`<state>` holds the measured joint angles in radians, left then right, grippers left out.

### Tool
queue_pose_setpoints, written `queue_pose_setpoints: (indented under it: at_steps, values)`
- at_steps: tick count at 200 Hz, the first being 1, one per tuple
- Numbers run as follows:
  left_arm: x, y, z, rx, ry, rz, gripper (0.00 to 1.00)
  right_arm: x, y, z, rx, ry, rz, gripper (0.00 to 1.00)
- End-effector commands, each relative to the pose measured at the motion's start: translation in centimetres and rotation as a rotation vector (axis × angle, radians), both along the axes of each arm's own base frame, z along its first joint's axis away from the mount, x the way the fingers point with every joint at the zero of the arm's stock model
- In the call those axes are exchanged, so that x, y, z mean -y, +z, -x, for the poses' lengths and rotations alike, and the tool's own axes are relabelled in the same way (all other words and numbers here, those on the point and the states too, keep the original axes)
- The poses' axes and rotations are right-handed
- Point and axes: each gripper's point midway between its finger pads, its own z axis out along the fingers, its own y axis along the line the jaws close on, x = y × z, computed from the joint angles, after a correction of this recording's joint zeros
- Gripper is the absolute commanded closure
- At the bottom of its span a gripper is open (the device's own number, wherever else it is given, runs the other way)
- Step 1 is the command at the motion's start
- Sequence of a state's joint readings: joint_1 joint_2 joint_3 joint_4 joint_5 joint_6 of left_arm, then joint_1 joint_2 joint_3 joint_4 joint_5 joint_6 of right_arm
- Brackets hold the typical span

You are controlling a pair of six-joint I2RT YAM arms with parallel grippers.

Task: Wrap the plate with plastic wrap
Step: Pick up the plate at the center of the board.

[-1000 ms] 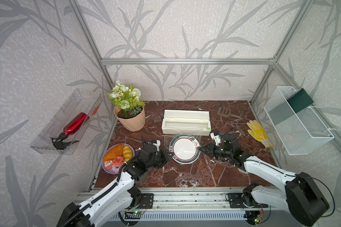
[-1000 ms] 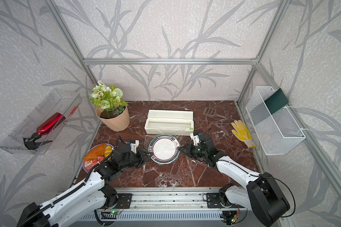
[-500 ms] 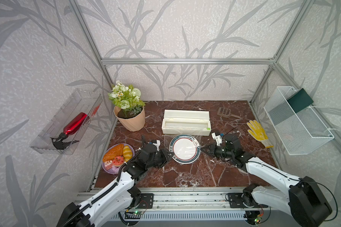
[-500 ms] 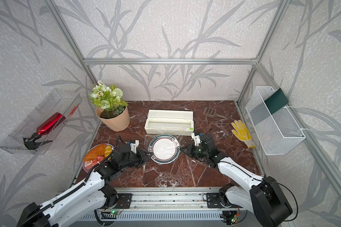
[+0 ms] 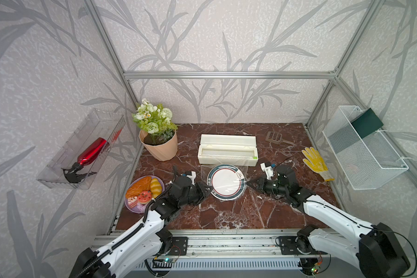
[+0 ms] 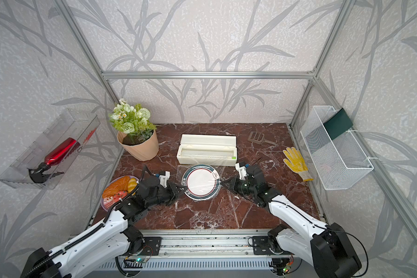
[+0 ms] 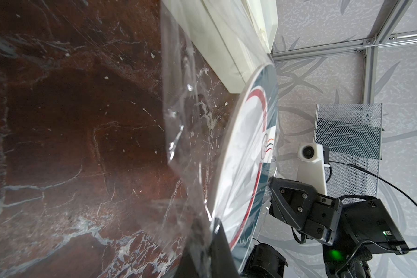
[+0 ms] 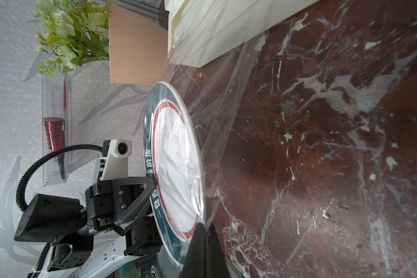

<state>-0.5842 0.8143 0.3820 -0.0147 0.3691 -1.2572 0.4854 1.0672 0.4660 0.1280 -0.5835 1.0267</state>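
Note:
The plate (image 5: pixel 226 181) (image 6: pixel 201 181), white with a green rim band, is held up above the marble table in front of the cream box. The plastic wrap (image 5: pixel 223 166) (image 7: pixel 190 120) (image 8: pixel 217 96) runs from the box over the plate (image 7: pixel 241 168) (image 8: pixel 176 168). At the plate's left rim my left gripper (image 5: pixel 208 190) (image 6: pixel 181 189) (image 7: pixel 207 222) is shut on the film's edge. At the right rim my right gripper (image 5: pixel 248 184) (image 6: pixel 224 183) (image 8: pixel 204 225) is shut on the film's other edge. Both sets of fingertips sit well above the table beside the rim.
The cream dispenser box (image 5: pixel 228 150) lies open just behind the plate. A flower pot (image 5: pixel 159 146) stands back left, with a purple plate of toy food (image 5: pixel 143 192) front left. A yellow glove (image 5: pixel 315 161) and a brown scoop (image 5: pixel 275 137) lie right. A wire basket (image 5: pixel 364 149) hangs on the right wall.
My right gripper's jaws have closed on the film at the plate's right rim. The left gripper has kept its hold and its place.

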Motion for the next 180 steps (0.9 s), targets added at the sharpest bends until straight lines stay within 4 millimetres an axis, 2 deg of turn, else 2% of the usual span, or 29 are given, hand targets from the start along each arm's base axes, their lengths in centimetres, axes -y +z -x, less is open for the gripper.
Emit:
queue_pose_setpoints:
  at_steps: [1,38,113,156,180]
  values:
    - [1.0,3.1,-0.8,0.081,-0.012,0.086,1.0,0.3,-1.4,0.3,-0.031,-0.012,0.02,1.0]
    - [1.2,3.2,-0.6,0.081,-0.026,0.102,1.0,0.0,-2.0,-0.1,-0.047,-0.017,0.016,0.99]
    - [2.4,2.5,-0.1,0.054,-0.086,0.121,1.0,-1.7,0.2,-1.4,-0.016,0.004,-0.07,0.78]
    - [2.4,1.9,0.0,0.044,-0.088,0.115,1.0,-1.3,1.1,-1.3,0.022,-0.008,-0.07,0.73]
    - [2.7,1.8,0.0,0.044,-0.094,0.129,1.0,-1.9,1.6,-1.4,0.022,0.003,-0.127,0.72]
